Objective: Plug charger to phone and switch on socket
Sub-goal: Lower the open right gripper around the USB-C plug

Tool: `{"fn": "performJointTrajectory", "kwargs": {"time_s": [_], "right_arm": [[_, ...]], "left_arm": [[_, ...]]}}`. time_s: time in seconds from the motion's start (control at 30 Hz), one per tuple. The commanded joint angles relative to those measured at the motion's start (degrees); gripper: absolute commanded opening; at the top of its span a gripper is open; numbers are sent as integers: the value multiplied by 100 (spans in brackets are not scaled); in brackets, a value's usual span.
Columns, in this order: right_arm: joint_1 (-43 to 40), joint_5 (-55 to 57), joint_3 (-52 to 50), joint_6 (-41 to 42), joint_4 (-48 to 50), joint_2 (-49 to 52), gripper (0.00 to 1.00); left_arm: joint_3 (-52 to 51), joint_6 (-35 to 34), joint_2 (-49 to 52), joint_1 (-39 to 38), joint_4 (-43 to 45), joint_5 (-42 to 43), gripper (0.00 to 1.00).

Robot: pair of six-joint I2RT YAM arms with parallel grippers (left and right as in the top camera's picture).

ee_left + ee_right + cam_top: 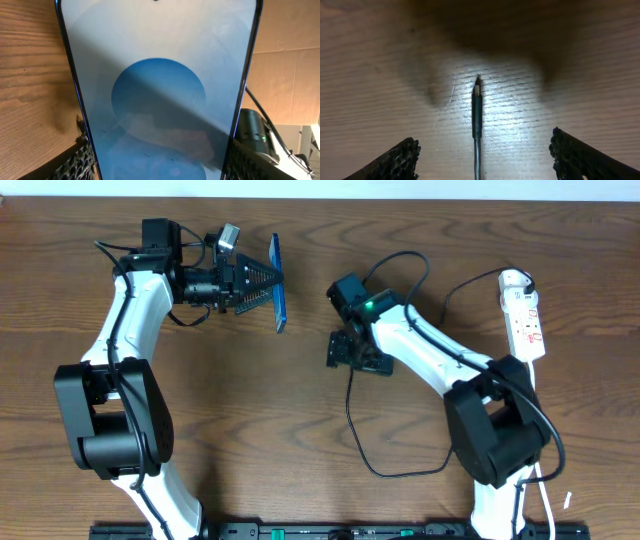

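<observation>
My left gripper point(262, 281) is shut on the phone point(278, 283) and holds it on edge above the table at the upper middle. In the left wrist view the phone's blue screen point(159, 95) fills the frame between the fingers point(159, 162). My right gripper point(352, 350) is open and points down at the table. The charger's thin black cable point(352, 425) runs from under it in a loop toward the front. In the right wrist view the charger's plug tip point(477, 107) lies on the wood between the open fingers point(482, 155), untouched. The white socket point(524, 315) lies at the right edge.
A thicker black cable point(470, 280) arcs along the right arm toward its base. The right arm's base point(497, 430) stands at the front right, the left arm's base point(227, 530) at the front left. Cardboard point(285, 75) shows behind the phone in the left wrist view.
</observation>
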Motion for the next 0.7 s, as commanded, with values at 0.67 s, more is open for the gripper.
{"fn": "performJointTrajectory", "kwargs": {"time_s": [0.67], "right_arm": [[70, 369, 68, 350, 105, 90, 79]], "left_arm": [[-33, 116, -160, 33, 2, 269, 7]]}}
